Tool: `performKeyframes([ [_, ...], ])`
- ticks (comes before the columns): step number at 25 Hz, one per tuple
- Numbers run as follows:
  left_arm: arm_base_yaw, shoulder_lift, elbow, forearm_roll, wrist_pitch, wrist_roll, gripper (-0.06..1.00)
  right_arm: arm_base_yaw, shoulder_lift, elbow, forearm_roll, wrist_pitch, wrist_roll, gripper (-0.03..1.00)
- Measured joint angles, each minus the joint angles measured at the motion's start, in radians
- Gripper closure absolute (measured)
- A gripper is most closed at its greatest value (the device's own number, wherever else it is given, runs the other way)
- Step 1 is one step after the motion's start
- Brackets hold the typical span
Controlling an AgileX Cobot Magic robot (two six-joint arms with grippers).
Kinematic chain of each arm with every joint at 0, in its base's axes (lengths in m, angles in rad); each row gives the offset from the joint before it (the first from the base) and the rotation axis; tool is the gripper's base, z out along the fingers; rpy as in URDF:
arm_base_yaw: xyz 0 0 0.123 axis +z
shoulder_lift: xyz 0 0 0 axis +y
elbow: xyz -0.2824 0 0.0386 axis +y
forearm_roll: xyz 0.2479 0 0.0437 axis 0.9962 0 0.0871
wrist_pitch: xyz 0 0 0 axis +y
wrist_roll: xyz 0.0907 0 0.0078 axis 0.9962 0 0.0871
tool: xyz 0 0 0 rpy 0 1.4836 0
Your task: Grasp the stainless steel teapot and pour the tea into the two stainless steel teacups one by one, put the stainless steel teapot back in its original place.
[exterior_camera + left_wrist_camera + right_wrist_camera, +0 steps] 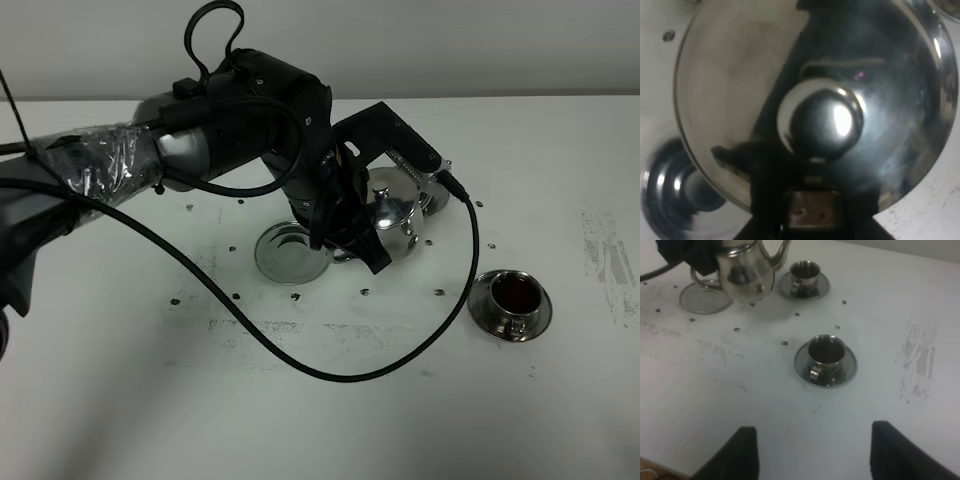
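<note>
Steel near teacup [512,303] sits filled on its saucer, while beyond it the left gripper [350,235], clamped on the handle, holds the stainless steel teapot [397,215] aloft beside its empty saucer [290,251], spout facing the far teacup [804,274]; right gripper [810,452] open, empty.

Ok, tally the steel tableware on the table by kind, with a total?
Stainless steel teapot: 1
Stainless steel teacups: 2, near one, far one
Steel saucers: 3, empty one, one under near cup, one under far cup
Total: 6
</note>
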Motion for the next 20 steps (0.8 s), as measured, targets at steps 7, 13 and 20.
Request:
performKeyframes([
  [7,-0.044,0.034,0.003,0.072,-0.023,-0.169,0.77,0.0,0.0,0.0,0.0,0.0,0.0,0.49],
  [13,-0.064,0.067,0.003,0.086,-0.055,-0.223,0.77,0.0,0.0,0.0,0.0,0.0,0.0,0.49],
  [20,-0.064,0.088,0.005,0.099,-0.105,-0.249,0.77,0.0,0.0,0.0,0.0,0.0,0.0,0.49],
])
